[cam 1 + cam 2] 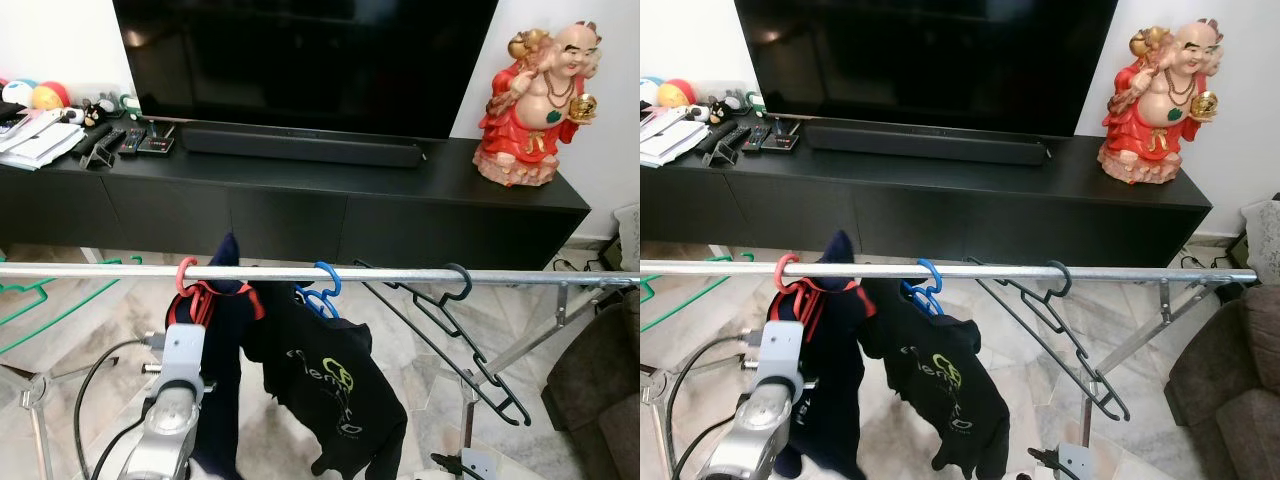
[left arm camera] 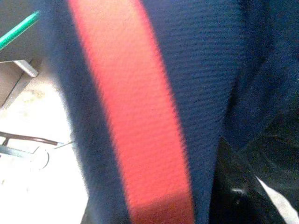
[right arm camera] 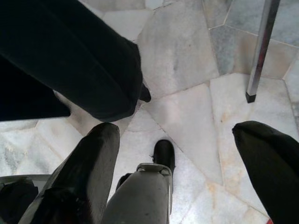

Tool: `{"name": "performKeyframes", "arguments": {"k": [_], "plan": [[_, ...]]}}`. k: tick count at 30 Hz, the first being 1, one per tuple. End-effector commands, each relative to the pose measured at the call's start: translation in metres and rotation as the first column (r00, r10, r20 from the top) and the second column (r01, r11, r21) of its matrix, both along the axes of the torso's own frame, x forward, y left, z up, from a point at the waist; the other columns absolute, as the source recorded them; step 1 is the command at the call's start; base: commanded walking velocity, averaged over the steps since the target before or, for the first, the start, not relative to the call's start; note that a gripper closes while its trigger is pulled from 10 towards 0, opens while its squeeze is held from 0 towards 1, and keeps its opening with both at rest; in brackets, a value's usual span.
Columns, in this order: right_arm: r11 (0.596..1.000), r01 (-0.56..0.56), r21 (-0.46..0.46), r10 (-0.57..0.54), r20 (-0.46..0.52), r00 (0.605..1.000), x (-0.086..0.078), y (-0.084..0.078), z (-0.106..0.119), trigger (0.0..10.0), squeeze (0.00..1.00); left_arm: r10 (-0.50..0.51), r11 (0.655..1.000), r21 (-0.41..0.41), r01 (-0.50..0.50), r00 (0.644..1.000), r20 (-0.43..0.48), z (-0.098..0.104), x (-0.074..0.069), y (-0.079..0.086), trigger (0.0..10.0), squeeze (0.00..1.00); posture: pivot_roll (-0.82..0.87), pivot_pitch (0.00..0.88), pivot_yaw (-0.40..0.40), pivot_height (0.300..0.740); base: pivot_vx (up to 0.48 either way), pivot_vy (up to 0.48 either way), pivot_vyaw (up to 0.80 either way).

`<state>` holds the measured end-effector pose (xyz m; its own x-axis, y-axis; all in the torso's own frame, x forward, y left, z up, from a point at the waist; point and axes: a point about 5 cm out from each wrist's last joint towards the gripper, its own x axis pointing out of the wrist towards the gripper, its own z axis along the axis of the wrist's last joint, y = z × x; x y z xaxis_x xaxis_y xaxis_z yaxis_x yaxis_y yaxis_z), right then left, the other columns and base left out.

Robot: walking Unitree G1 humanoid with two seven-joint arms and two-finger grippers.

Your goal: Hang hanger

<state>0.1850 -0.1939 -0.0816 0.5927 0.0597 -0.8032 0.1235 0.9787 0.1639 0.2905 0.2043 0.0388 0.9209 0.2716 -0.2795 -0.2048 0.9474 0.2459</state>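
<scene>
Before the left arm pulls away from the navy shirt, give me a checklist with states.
1. Red hanger hooked over the rail: ok.
2. Navy shirt on the red hanger: ok, though one corner pokes up over the rail.
3. Left claw free of the shirt: cannot tell; the left wrist view is pressed against navy and red cloth.
4. Blue hanger with the black shirt hanging beside it: ok.
5. Empty black hanger on the rail: ok, tilted.
6. Right claw open and low over the floor: ok.
</scene>
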Motion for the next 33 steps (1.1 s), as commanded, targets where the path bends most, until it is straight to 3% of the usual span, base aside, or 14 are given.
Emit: {"name": "performKeyframes", "arguments": {"k": [1, 5, 7, 10, 11, 15, 23, 25, 26, 27, 28, 30, 33], "plan": [[1.000, 0.003, -0.001, -0.003, -0.016, 1.000, -0.004, -0.002, -0.002, 10.0, 0.00, -0.003, 1.000, -0.018, 0.003, 0.999, 0.040, 0.005, -0.003, -0.003, 10.0, 1.00, -0.03, 0.081, -0.073, 0.740, 0.000, 0.000, 0.00], [1.000, 0.002, -0.002, -0.002, -0.016, 1.000, -0.004, -0.002, -0.002, 10.0, 0.00, -0.013, 0.999, -0.043, 0.020, 0.988, 0.152, 0.014, -0.018, -0.004, 10.0, 1.00, -0.02, 0.083, -0.074, 0.740, 0.000, 0.000, 0.00], [1.000, 0.001, -0.002, -0.001, -0.016, 1.000, -0.004, -0.002, -0.002, 10.0, 0.00, -0.018, 0.999, -0.040, 0.024, 0.987, 0.160, 0.014, -0.022, -0.004, 10.0, 1.00, -0.02, 0.083, -0.074, 0.740, 0.000, 0.000, 0.00], [1.000, 0.000, 0.001, 0.000, -0.016, 1.000, -0.004, -0.002, -0.002, 10.0, 0.00, -0.038, 0.998, -0.041, 0.045, 0.987, 0.154, 0.005, -0.042, -0.001, 10.0, 1.00, -0.01, 0.084, -0.070, 0.740, 0.000, 0.000, 0.00], [1.000, 0.000, 0.001, 0.000, -0.016, 1.000, -0.004, -0.002, -0.002, 10.0, 0.00, -0.038, 0.998, -0.041, 0.045, 0.987, 0.154, 0.005, -0.042, -0.001, 10.0, 1.00, -0.01, 0.084, -0.070, 0.740, 0.000, 0.000, 0.00], [1.000, 0.004, 0.003, -0.004, -0.015, 1.000, -0.004, -0.001, -0.002, 10.0, 0.00, -0.073, 0.997, -0.018, 0.075, 0.992, 0.100, -0.015, -0.081, 0.008, 10.0, 1.00, 0.00, 0.086, -0.061, 0.740, 0.000, 0.000, 0.00], [1.000, 0.014, 0.004, -0.014, -0.011, 1.000, -0.003, -0.002, -0.001, 10.0, 0.00, -0.064, 0.996, -0.051, 0.069, 0.994, 0.091, -0.026, -0.108, 0.019, 10.0, 1.00, 0.00, 0.084, -0.055, 0.740, 0.000, 0.000, 0.00], [1.000, 0.019, 0.002, -0.019, -0.012, 1.000, -0.003, -0.002, -0.001, 10.0, 0.00, -0.085, 0.994, -0.079, 0.079, 0.994, -0.069, -0.054, -0.123, 0.023, 10.0, 1.00, 0.00, 0.079, -0.050, 0.740, 0.000, 0.000, 0.00], [1.000, 0.021, 0.003, -0.021, -0.011, 1.000, -0.003, -0.002, -0.001, 10.0, 0.00, -0.108, 0.988, -0.130, 0.087, 0.980, -0.166, -0.070, -0.131, 0.022, 10.0, 0.89, 0.00, 0.078, -0.049, 0.740, 0.000, 0.000, 0.00], [1.000, 0.027, 0.003, -0.027, -0.009, 1.000, -0.003, -0.001, -0.001, 10.0, 0.00, -0.126, 0.988, -0.133, 0.075, 0.894, -0.429, -0.102, -0.149, 0.024, 10.0, 0.74, 0.00, 0.075, -0.051, 0.740, 0.000, 0.000, 0.00], [1.000, 0.028, 0.002, -0.028, -0.008, 1.000, -0.002, -0.001, -0.001, 10.0, 0.00, -0.142, 0.989, -0.113, 0.096, 0.828, -0.542, -0.115, -0.157, 0.026, 10.0, 0.00, 0.00, 0.072, -0.050, 0.740, 0.000, 0.000, 0.00], [0.999, 0.042, 0.000, -0.042, -0.005, 0.999, -0.002, 0.000, -0.001, 10.0, 0.00, -0.119, 0.984, -0.179, 0.020, 0.818, -0.563, -0.121, -0.148, 0.023, 10.0, 0.00, -0.02, 0.060, -0.040, 0.740, 0.000, 0.000, 0.00], [0.994, 0.113, -0.002, -0.113, -0.001, 0.994, -0.001, 0.002, -0.001, 10.0, 0.00, -0.153, 0.974, -0.225, 0.019, 0.790, -0.594, -0.125, -0.132, 0.014, 10.0, 0.00, -0.06, 0.040, -0.014, 0.740, 0.000, 0.000, 0.00]]}}
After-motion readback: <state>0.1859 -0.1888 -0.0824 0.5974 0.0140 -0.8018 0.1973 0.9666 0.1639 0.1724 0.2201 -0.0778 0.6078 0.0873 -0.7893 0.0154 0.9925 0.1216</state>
